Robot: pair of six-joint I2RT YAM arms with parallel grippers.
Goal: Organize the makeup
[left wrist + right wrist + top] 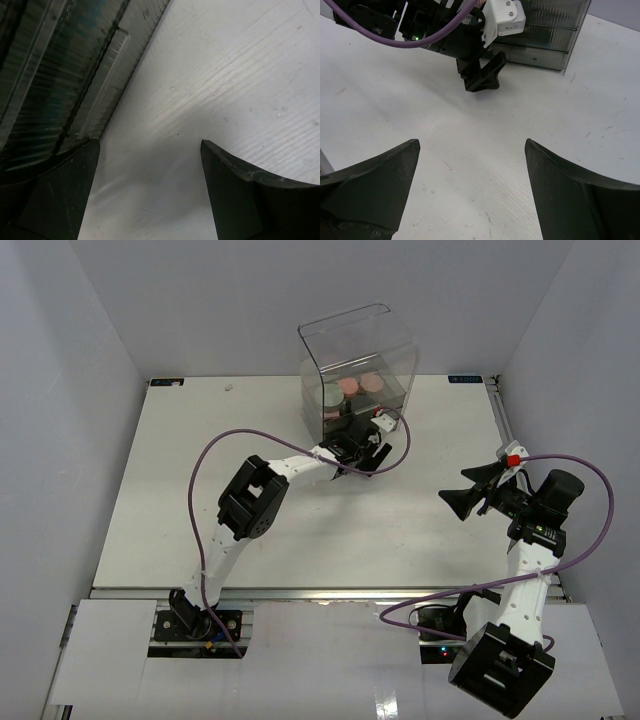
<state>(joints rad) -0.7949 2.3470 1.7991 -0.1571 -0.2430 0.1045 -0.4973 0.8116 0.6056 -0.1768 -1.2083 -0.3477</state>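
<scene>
Round pink compacts [360,386] and a pale round one [332,395] lie inside the clear plastic box [358,365] at the back of the table. The brushes, sachets, pink pad and black compact are out of view. My left gripper [372,456] is open and empty, right in front of the box's ribbed drawers [55,75]. It also shows in the right wrist view [481,75]. My right gripper [462,492] is open and empty over bare table at the right.
The white table [200,490] ends at grey walls on the left, right and back. The left arm's purple cable [215,455] loops over the table's middle. The box's drawer front [550,35] shows at the top of the right wrist view.
</scene>
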